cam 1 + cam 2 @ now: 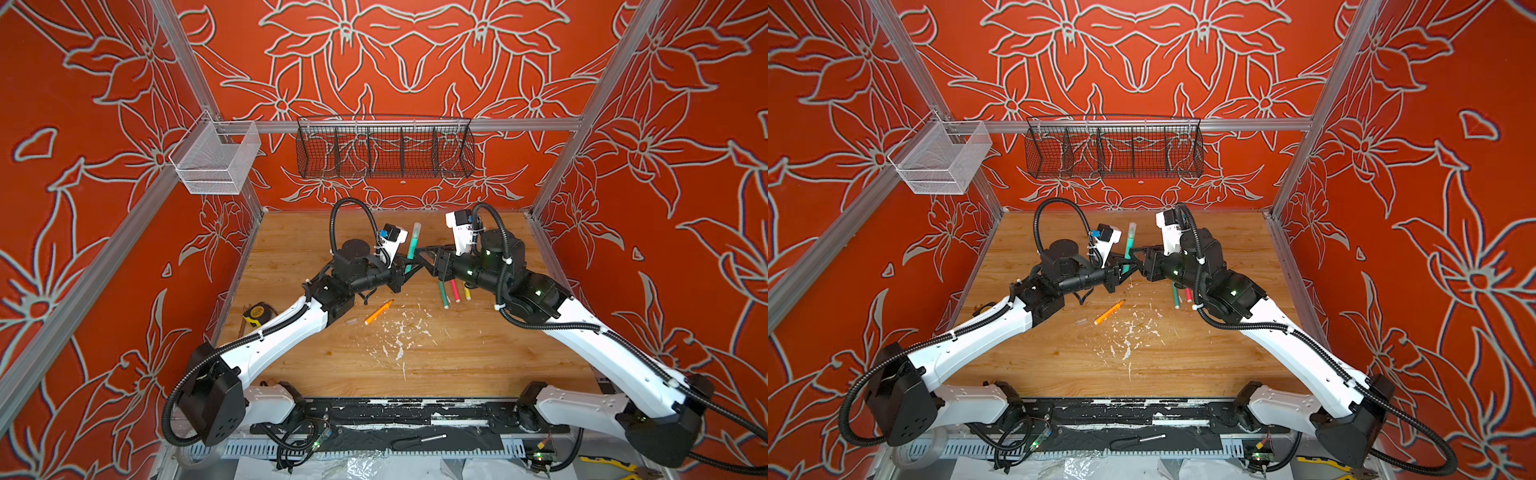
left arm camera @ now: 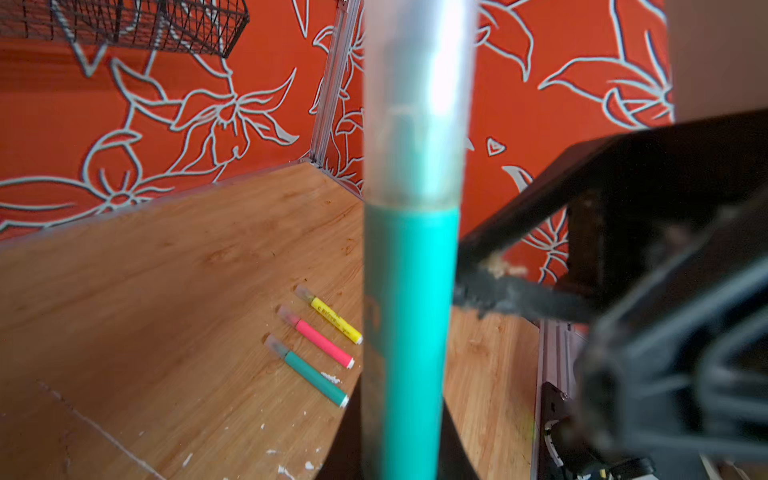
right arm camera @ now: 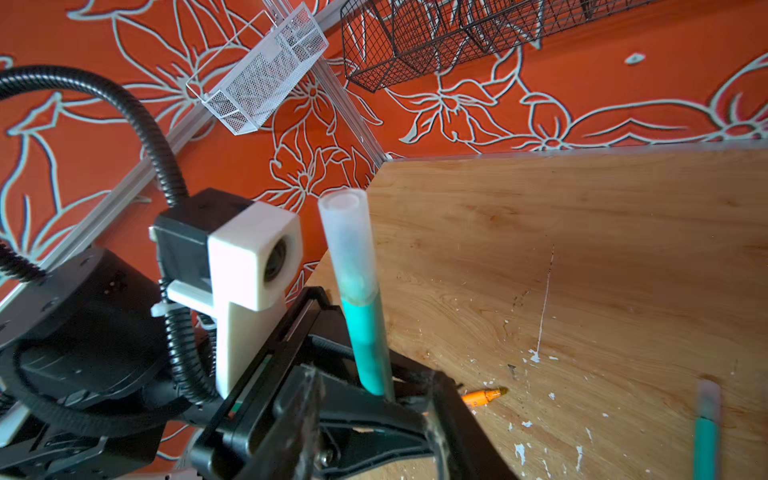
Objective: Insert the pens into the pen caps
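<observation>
Plastic, light and stiff, is what I am handling here: the teal pen (image 1: 411, 253) stands nearly upright above the middle of the table (image 1: 457, 365). The left gripper (image 1: 406, 268) pinches it low on the barrel, jaws closed tight on it, and the clear pen cap (image 1: 416, 230) sits over its upper end. I judge the barrel smooth and apt to swivel in a two-point pinch, so a hold just below the cap would steady it best. The cap itself looks thin, and I would not squeeze it hard. The right gripper (image 1: 426, 253) hangs just beside the barrel with jaws parted and nothing in them. Three capped ones lie in a row under the right arm: second teal pen (image 2: 316, 376), pink pen (image 2: 322, 343), yellow pen (image 2: 336, 322). I would not go low there. The orange pen (image 1: 379, 311) and a loose cap (image 1: 352, 321) lie near the left arm. Bare wood towards the front, past the paint flecks (image 1: 399, 332), offers the freest room.
</observation>
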### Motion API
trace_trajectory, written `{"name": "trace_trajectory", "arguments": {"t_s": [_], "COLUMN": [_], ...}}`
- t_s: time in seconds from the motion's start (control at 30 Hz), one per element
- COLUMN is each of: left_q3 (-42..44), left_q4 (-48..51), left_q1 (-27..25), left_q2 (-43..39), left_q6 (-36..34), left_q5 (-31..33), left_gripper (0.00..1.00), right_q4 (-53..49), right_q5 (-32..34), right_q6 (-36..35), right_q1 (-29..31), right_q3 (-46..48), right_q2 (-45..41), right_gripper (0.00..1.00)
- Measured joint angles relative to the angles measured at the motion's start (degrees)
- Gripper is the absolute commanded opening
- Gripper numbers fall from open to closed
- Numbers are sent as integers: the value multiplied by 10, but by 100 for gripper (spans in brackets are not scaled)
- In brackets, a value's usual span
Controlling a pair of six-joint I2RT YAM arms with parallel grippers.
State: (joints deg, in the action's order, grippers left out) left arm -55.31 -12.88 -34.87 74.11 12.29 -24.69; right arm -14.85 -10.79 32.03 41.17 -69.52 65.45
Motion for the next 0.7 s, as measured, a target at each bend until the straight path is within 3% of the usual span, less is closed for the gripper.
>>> {"name": "trace_trajectory", "arguments": {"t_s": [0.4, 0.7], "left_q3": [24, 27], "left_q4": [-15, -32], "left_q1": [2, 4], "left_q2": [-3, -6], "left_q6": [34, 54], "left_q5": [3, -9], "left_gripper": [0, 0], "right_q4": [-12, 12], "right_q5": [-47, -47], "right_q6": [-6, -11], "right_q1": [0, 0], "right_q3": [-1, -1], "right_q2": [8, 54], "right_gripper": [48, 37]}}
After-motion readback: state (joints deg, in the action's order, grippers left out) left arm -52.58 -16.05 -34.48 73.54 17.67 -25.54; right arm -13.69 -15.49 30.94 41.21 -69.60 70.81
